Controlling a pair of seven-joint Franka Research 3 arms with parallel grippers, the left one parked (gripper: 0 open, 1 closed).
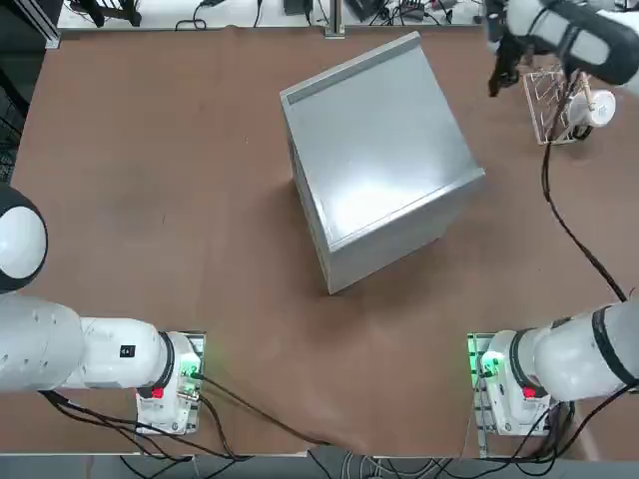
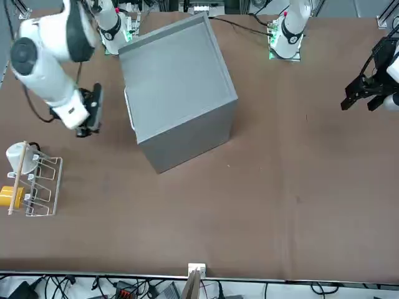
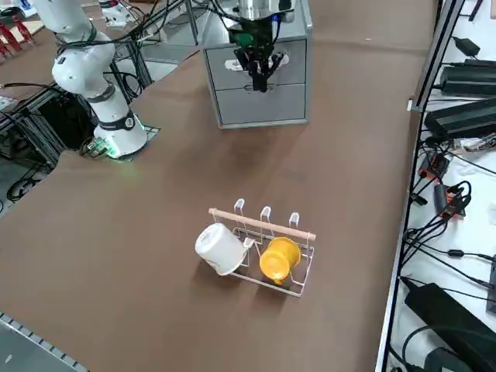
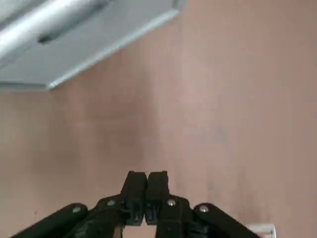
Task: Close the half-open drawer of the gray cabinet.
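The gray cabinet (image 1: 379, 150) (image 2: 174, 75) stands turned at an angle in the middle of the table. In the right side view its face holds two gray drawer fronts, an upper drawer (image 3: 225, 66) with a bar handle and a lower one (image 3: 260, 105). Both look flush with the cabinet. My right gripper (image 3: 262, 81) (image 1: 496, 82) (image 2: 93, 121) hangs in front of that face, a short gap away from it. Its fingers are shut with nothing between them, as the right wrist view (image 4: 147, 179) shows above bare table. The drawer's handle (image 4: 49, 20) also shows there.
A small wire rack (image 3: 267, 244) (image 1: 559, 100) (image 2: 34, 180) stands on the table beyond the gripper, away from the cabinet. It holds a white cup (image 3: 219, 248) and a yellow cup (image 3: 279, 260). Cables and equipment lie past the table's edges.
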